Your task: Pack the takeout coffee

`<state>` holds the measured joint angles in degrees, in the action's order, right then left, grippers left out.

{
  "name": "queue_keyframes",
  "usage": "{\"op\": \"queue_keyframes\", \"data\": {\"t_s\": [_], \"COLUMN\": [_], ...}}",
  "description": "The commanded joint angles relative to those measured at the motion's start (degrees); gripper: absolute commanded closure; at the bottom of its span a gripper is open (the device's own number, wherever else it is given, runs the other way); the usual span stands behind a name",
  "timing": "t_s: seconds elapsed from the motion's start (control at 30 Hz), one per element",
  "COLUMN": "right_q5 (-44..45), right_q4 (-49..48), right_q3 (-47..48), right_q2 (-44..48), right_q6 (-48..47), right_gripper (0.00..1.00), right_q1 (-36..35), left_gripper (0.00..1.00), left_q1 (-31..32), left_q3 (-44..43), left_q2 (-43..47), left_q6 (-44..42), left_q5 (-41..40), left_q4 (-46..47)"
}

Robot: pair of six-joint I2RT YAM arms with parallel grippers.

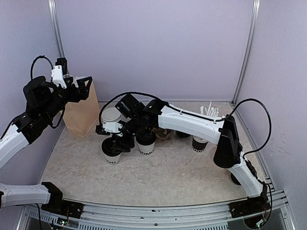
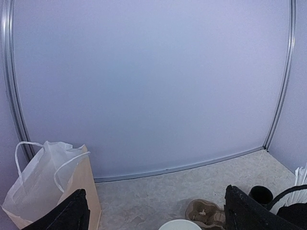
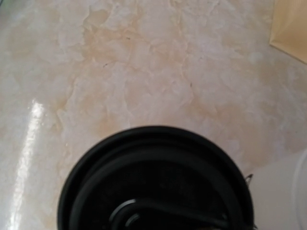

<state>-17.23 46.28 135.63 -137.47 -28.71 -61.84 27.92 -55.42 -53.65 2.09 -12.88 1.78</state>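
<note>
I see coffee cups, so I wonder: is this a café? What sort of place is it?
Probably a robot test booth, not a café: plain walls on a metal frame, a left arm and right arm bolted to the table, cups and a bag set out.

A robot lab booth: plain lilac panel walls point(image 1: 153, 48), aluminium posts point(image 1: 247, 48), marble-look tabletop point(image 1: 158, 177).

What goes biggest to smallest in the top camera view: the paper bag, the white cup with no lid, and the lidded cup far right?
1. paper bag, clearly the largest.
2. lidless white cup and lidded cup on the right: they look about alike, so no ranking between them.
</note>
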Motion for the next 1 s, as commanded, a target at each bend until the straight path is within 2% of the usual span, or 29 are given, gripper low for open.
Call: {"op": "queue_keyframes", "data": {"t_s": [0.0, 0.1, 0.4, 0.53, 0.63, 0.83, 0.97], "right_q5": [1.50, 1.16, -0.63, -1.04, 0.40, 3.02, 4.55], "right_q4": [-2.16, -2.21, -1.17, 0.74, 1.21, -4.06, -5.86], "right_q3": [2.86, 3.90, 5.44, 3.83, -0.23, -17.10, -25.34], "right_q2": [-2.86, -3.93, -2.74, 0.51, 5.21, 20.06, 26.06], "right_q6": [2.86, 3.51, 3.95, 3.60, 2.55, 0.64, -0.76], "right_gripper": [0.31, 0.27, 0.06, 0.05, 0.10, 0.16, 0.18], "right_q1": [-1.17, -1.17, -1.26, -1.26, -0.93, 2.44, 6.57], "left_gripper": [0.05, 0.06, 0.06, 0.06, 0.08, 0.11, 0.11], "left_q1": [-1.93, -2.36, -3.65, -3.67, -3.74, -3.74, -3.75], "left_q3": [0.31, 0.22, 0.01, -0.04, -0.13, -0.99, -1.14], "left_q2": [-0.18, -0.69, -1.84, -2.07, -2.28, -2.71, -2.78], "left_q6": [2.35, 2.40, 3.01, 2.93, 2.63, 2.40, 2.48], "left_q5": [4.90, 5.56, 7.53, 8.15, 8.89, 10.38, 10.79], "left_q4": [1.65, 1.65, 1.65, 1.56, 1.41, 0.38, 0.28]}}
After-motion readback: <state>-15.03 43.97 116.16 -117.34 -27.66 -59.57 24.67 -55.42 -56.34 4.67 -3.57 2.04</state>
